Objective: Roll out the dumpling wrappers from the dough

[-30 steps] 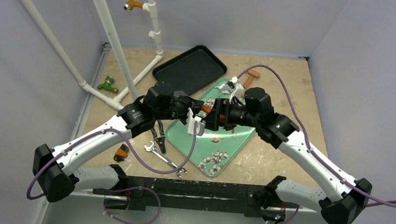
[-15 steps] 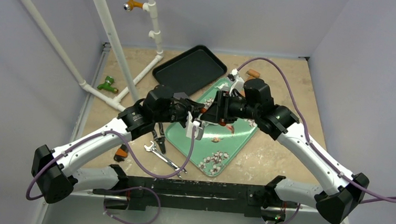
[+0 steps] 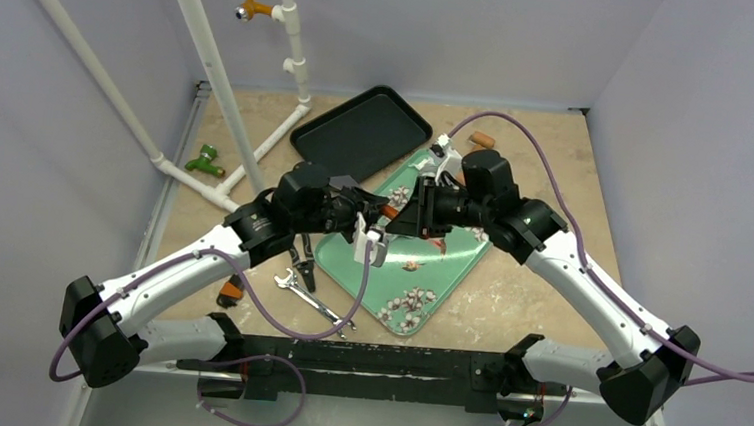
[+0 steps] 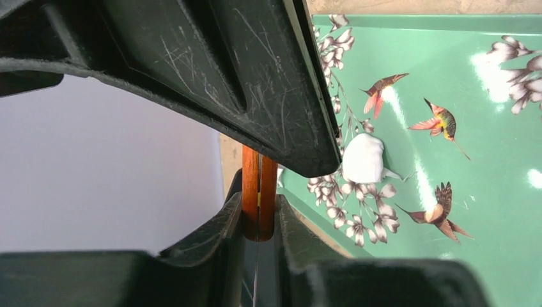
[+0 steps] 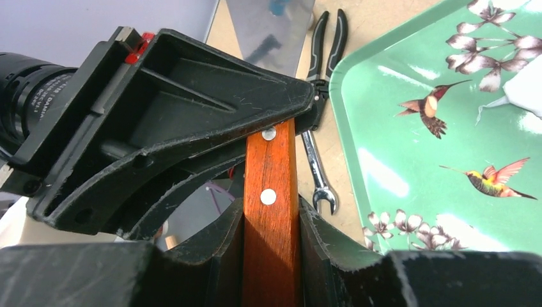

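Since a second ago, the right gripper [image 5: 271, 214] has been shifted slightly leftward and closed against both sides of the riveted brown wooden handle [image 5: 271, 166]. A silver wrench [image 3: 312, 302] is seen at near left. The same handle is pinched edge-on by the left gripper [image 4: 259, 216]. Below, the thick white roundish lump of dough is laid on the green flower-printed tray [image 3: 455, 264], near its edge. A black rectangular tray [image 3: 362, 130] is placed farther back.

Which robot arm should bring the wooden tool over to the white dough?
Right, probably. The right gripper hugs the wooden handle and hangs over the green tray holding the dough; the left gripper grips it near the tray's edge.
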